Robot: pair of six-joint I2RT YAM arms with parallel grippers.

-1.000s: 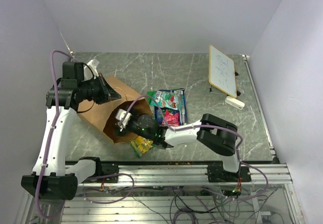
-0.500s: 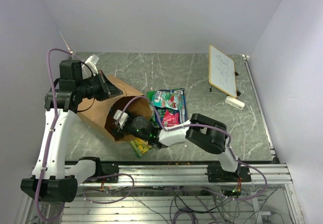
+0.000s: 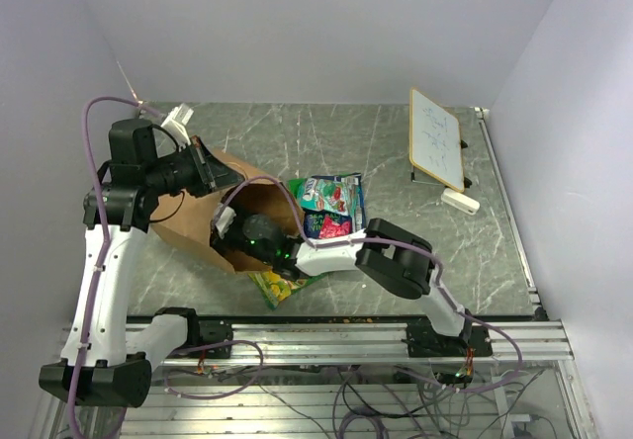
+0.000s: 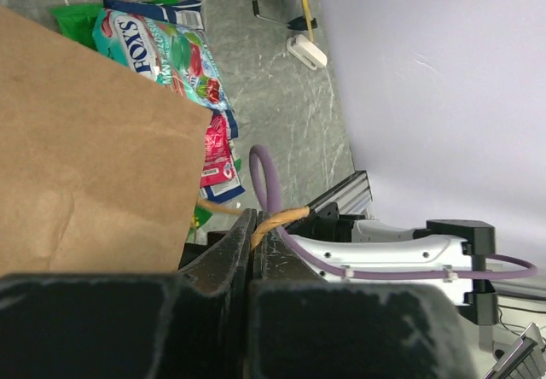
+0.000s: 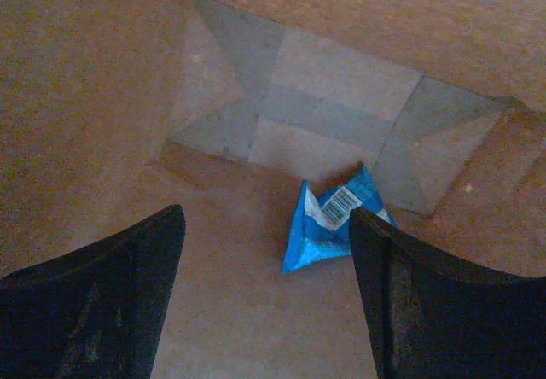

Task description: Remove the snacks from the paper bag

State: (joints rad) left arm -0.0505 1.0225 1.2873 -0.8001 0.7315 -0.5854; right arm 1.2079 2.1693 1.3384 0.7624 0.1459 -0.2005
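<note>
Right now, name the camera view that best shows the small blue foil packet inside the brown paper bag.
Right wrist view: the small blue foil packet lies unobstructed on the floor of the brown paper bag, barcode up. The top external and left wrist views show the bag but not the packet.

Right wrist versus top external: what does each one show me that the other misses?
Only the right wrist: the inside of the paper bag, with one blue packet lying near the folded bottom, just ahead of the open right gripper. Only the top external: the teal packet, red packet and yellow-green packet out on the table, the left gripper at the bag's rim, and the white board. Both: the brown bag itself; from above, the right arm runs into its mouth.
</note>
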